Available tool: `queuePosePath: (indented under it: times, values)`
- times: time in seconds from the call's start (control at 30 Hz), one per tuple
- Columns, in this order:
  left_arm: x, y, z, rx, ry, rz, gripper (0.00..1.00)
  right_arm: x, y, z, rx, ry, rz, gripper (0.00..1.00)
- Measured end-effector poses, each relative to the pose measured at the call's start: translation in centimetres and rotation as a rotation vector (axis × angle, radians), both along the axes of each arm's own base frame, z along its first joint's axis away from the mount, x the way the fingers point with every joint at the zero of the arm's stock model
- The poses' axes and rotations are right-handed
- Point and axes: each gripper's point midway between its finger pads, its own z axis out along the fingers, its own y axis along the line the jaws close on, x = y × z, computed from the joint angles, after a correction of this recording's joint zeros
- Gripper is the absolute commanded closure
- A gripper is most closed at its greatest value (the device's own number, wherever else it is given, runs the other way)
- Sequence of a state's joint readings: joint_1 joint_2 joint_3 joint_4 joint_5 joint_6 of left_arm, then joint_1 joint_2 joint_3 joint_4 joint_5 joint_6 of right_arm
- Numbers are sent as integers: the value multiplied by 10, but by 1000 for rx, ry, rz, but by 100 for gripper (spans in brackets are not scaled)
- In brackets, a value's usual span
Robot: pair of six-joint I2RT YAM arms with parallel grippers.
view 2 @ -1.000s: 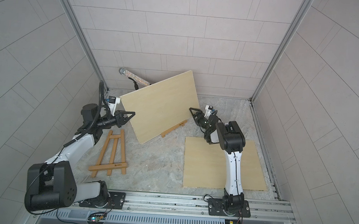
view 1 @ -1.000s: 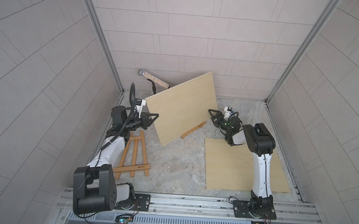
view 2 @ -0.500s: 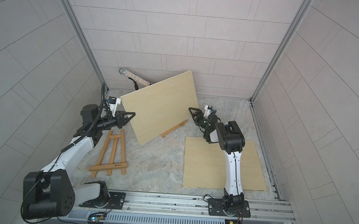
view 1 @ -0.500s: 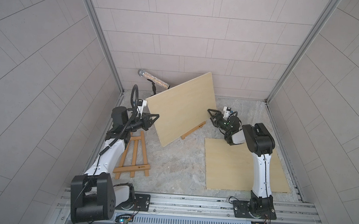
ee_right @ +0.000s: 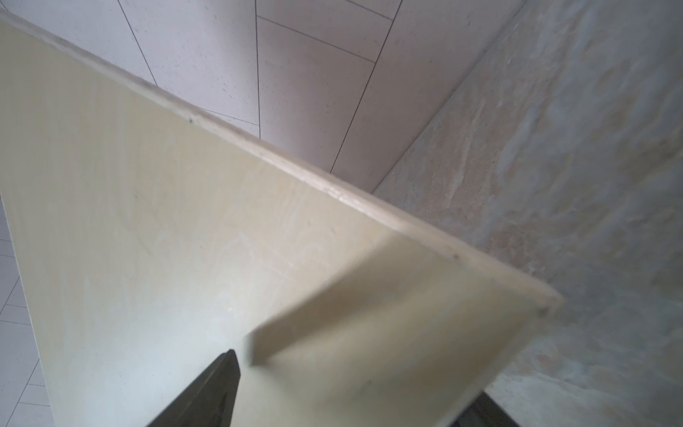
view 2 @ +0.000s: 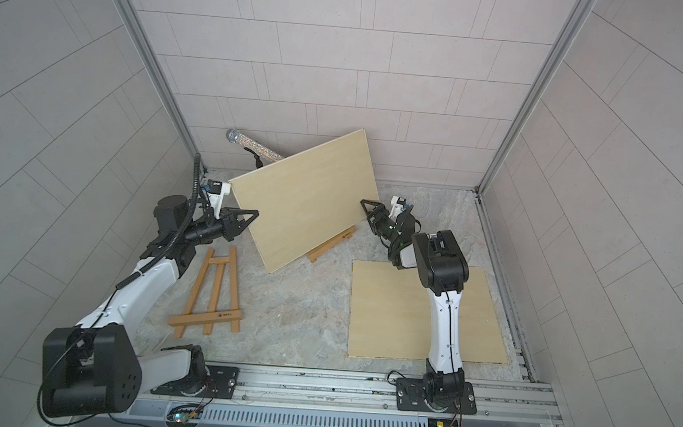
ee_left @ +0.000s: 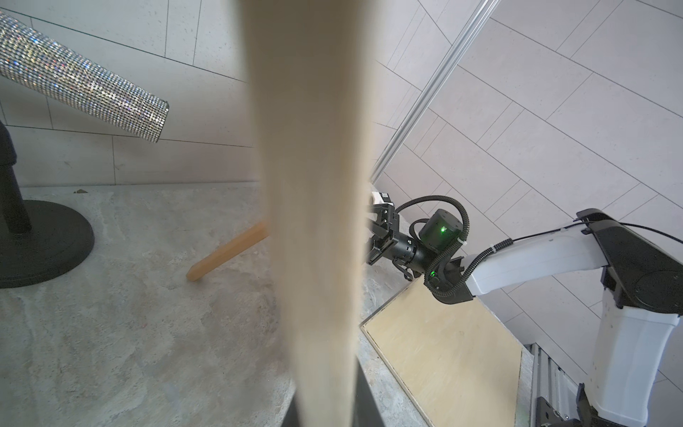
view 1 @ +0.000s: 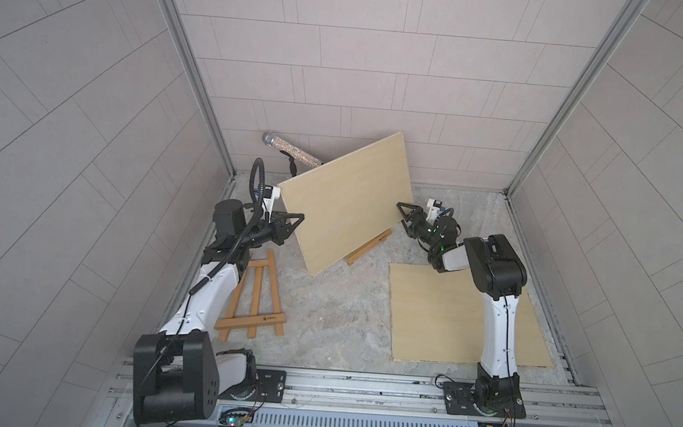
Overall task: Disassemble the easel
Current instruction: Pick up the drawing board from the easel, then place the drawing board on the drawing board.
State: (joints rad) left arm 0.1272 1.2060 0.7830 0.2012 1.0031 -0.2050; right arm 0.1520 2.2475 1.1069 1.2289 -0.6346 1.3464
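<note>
A pale wooden board (view 1: 345, 202) stands tilted at the back, leaning on an easel. Only the easel's ledge bar (view 1: 368, 250) (view 2: 331, 247) and one leg (ee_left: 229, 255) show. My left gripper (view 1: 298, 218) (view 2: 253, 214) is shut on the board's left edge (ee_left: 314, 222), with dark fingers (ee_left: 369, 406) on either side. My right gripper (view 1: 401, 216) (view 2: 364, 211) is open near the board's lower right corner (ee_right: 543, 307), its jaws astride the edge. One finger (ee_right: 210, 392) lies in front of the board's face.
A second wooden easel (view 1: 256, 299) lies flat on the floor under my left arm. Another board (view 1: 448, 314) lies flat at the right, by my right arm's base. A glittery microphone (view 1: 294, 152) on a black stand (ee_left: 37, 244) is behind the tilted board.
My left arm's lower links have shifted slightly. The board and both grippers have moved slightly up in the picture.
</note>
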Motion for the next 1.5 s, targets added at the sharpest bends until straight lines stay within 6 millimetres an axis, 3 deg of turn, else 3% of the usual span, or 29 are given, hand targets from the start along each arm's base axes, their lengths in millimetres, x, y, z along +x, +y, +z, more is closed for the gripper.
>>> queuePosePath:
  times: [0.2, 0.37, 0.67, 0.8, 1.03, 1.3, 1.5]
  values:
    - [0, -4, 5, -18, 14, -2, 100, 0, -4, 9, 10, -3, -19, 17]
    - [-7, -14, 12, -36, 22, -22, 100, -12, -19, 22, 20, 8, -40, 17]
    - [-44, -44, 28, -60, 6, -101, 100, -71, -62, 49, 31, 24, -73, 17]
    - [-62, -62, 22, -66, 30, -137, 100, -104, -83, 39, 32, 67, -103, 17]
    - [-90, -92, -3, -77, 117, -167, 100, -154, -109, 4, 26, 183, -167, 17]
    - [-117, -109, -16, -87, 191, -165, 100, -190, -118, -17, -41, 252, -210, 17]
    - [-125, -111, -27, -96, 254, -135, 100, -209, -116, -30, -115, 310, -195, 17]
